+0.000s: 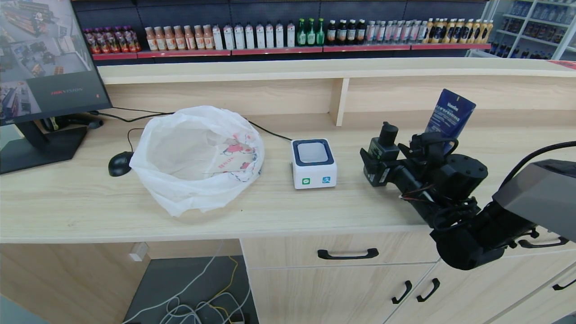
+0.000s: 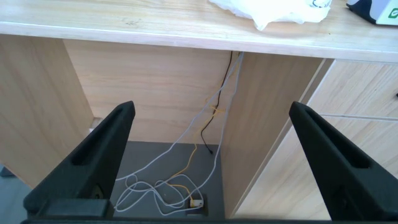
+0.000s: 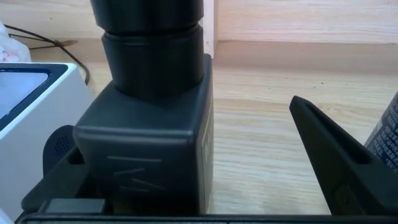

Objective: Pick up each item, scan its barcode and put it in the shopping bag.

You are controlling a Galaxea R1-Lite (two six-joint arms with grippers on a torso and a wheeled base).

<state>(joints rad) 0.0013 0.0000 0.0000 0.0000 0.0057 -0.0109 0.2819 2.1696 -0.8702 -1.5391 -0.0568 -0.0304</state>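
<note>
A black square bottle point(image 1: 380, 155) with a round cap stands on the counter right of the white barcode scanner point(image 1: 313, 163). My right gripper point(image 1: 383, 170) is open around it. In the right wrist view the bottle point(image 3: 149, 118) lies against one finger, with a clear gap to the other finger point(image 3: 329, 162). The scanner point(image 3: 25, 93) is just left of it. A white plastic shopping bag point(image 1: 198, 157) lies open left of the scanner. A blue pouch point(image 1: 450, 114) stands behind my right arm. My left gripper point(image 2: 211, 112) hangs open and empty below the counter's front edge.
A monitor point(image 1: 45, 58) and a black mouse point(image 1: 119, 163) occupy the counter's left end. A raised wooden shelf point(image 1: 315, 69) runs along the back. Loose cables point(image 2: 186, 180) lie on the floor under the counter, and drawers point(image 1: 346, 254) sit below its right half.
</note>
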